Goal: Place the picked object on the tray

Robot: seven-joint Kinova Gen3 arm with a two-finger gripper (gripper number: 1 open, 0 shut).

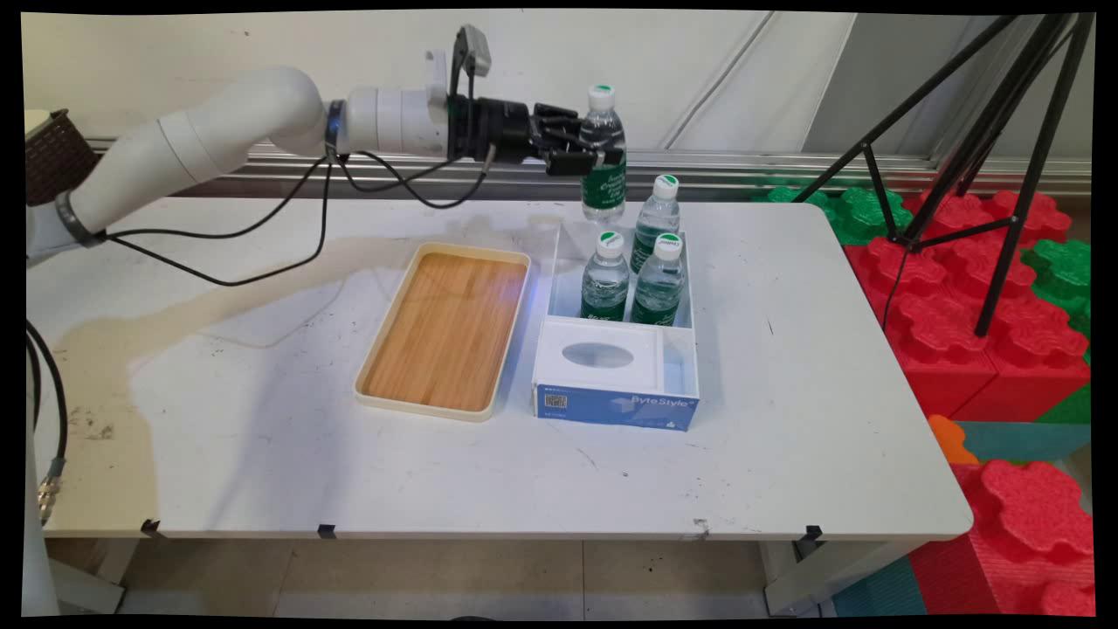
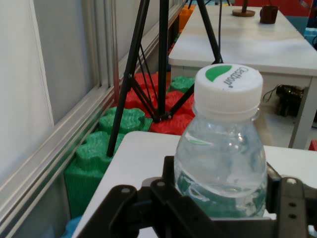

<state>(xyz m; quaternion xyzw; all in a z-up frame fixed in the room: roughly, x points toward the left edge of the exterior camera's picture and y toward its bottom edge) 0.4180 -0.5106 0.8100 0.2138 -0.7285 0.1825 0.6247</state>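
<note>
Black gripper: the gripper reached in level from the left at the far side of the table, and we judged it pinched on a water bottle, its fingers pressed against the clear body either side of the green label.
Held bottle: upright, white cap with a green mark on top, lifted off the table above the far end of the clear box (how high we could not tell from either view).
Bottles left in the box: three more, all upright and capped; two stood side by side, touching, and one stood just behind them at the far right.
Tissue box: a white and blue tissue box filled the near end of the same clear box, just in front of the pair.
Tray: a cream tray with a wooden floor lay just left of the clear box, and we saw nothing in it.
How far along: one bottle out of the box and in hand, three not yet touched, the tray still bare; we could not say from this alone where the held bottle belonged.
Surroundings: a black tripod stood on red and green foam blocks to the right, well apart from the arm.
</note>
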